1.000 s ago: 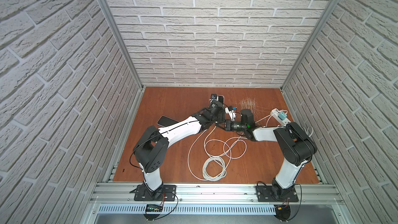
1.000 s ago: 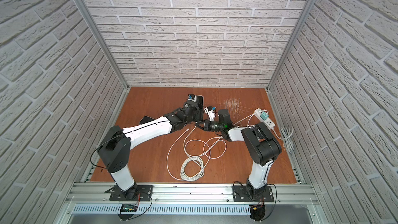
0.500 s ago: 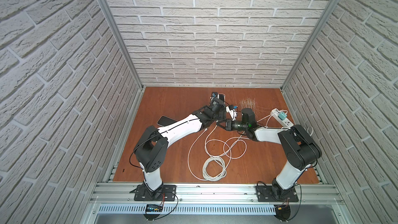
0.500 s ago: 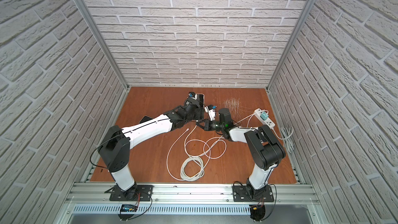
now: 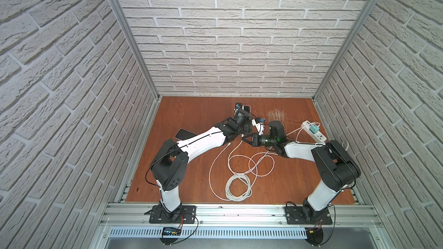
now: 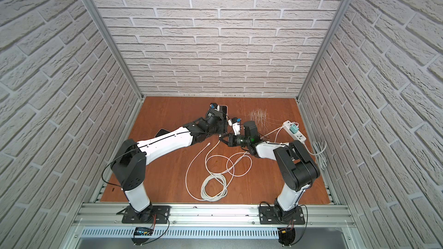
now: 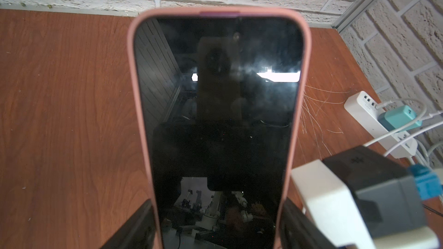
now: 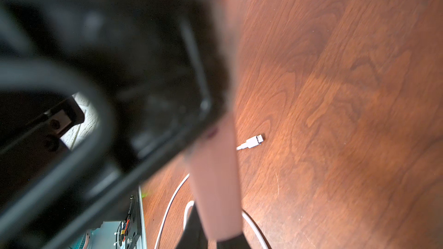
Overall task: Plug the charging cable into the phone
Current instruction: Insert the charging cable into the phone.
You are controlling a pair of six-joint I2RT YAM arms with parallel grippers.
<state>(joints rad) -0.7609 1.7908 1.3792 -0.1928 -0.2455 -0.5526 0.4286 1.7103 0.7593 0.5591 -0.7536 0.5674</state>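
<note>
My left gripper (image 7: 217, 202) is shut on the phone (image 7: 215, 104). The phone has a black screen and a pink case, and it is held above the table, reaching toward the back wall (image 6: 224, 119). My right gripper (image 5: 245, 139) is shut, with its tips against the phone's lower pink edge (image 8: 215, 188) beside the left gripper (image 5: 244, 126). The white charging cable (image 5: 238, 185) lies coiled on the table. One end (image 8: 253, 142) rests loose on the wood (image 6: 208, 144), and my right gripper holds the other.
A white power strip (image 5: 314, 131) with a teal charger (image 5: 312, 129) sits at the back right. A patch of thin pale strands (image 5: 275, 114) lies behind the right gripper. A dark flat slab (image 5: 183, 134) lies partly under the left forearm. Brick walls close in three sides.
The right arm's elbow has swung outward to the right while its gripper stays at the phone's lower edge. The left arm and phone have barely moved.
</note>
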